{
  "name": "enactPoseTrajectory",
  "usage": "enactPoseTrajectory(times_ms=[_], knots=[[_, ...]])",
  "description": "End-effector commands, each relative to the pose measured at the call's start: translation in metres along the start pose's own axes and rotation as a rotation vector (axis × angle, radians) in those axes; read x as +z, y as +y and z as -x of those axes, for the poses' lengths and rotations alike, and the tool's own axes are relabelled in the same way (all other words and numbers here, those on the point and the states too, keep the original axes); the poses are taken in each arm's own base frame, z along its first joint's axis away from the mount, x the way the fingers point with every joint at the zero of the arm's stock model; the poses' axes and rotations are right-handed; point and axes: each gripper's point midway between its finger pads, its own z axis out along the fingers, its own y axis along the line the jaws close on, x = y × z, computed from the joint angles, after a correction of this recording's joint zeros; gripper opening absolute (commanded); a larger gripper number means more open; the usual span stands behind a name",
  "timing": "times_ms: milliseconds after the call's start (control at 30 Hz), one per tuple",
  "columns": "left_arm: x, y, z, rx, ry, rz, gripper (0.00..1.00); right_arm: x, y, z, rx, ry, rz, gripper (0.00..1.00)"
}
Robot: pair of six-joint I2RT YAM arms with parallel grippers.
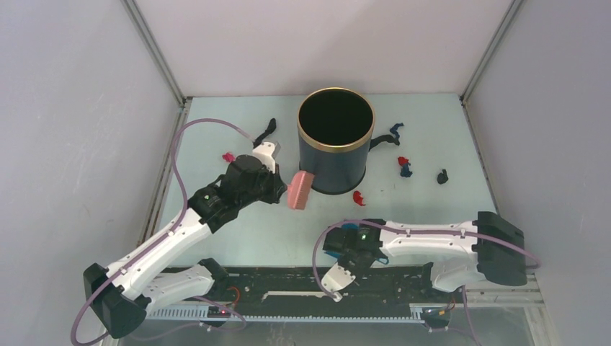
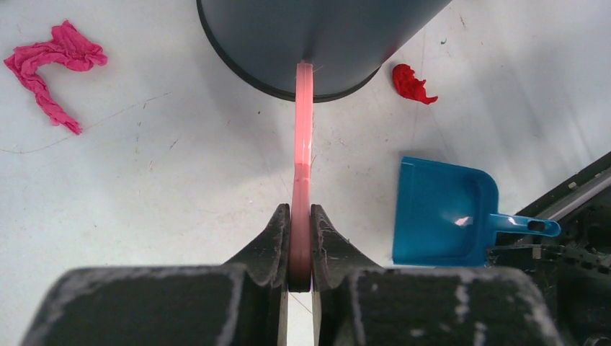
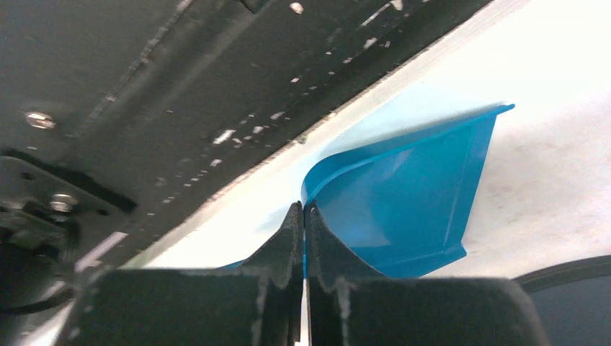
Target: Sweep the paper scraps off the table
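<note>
At the left of the table (image 1: 432, 216), the paper scraps (image 1: 405, 167) began with a magenta scrap (image 1: 228, 156) and a black scrap (image 1: 268, 130), both unswept. Beside them the left gripper (image 2: 300, 216) was clamped on the pink brush (image 2: 303, 130), its head close by the dark bin (image 1: 335, 173). Further right a red scrap (image 1: 358, 197) lay at the bin's foot, the right gripper (image 3: 303, 213) hovered just over the blue dustpan (image 3: 411, 209) near the front edge, and more scraps lay scattered beyond. I judged the tools ready but the sweeping barely begun, as the pan looked empty.

Crumpled paper scraps (image 1: 358, 197) (red, blue, black), scattered across pale table (image 1: 277, 232)
</note>
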Motion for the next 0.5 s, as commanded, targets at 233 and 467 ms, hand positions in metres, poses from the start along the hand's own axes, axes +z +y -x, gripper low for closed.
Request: enactPoseTrajectory(times_ms=[233, 467], knots=[[-0.005, 0.008, -0.003, -0.014, -0.004, 0.030, 0.00, -0.017, -0.037, -0.010, 0.013, -0.037, -0.193, 0.61], [-0.012, 0.018, -0.007, 0.056, 0.035, 0.072, 0.00, -0.080, -0.050, -0.041, 0.533, -0.201, -0.502, 0.81]])
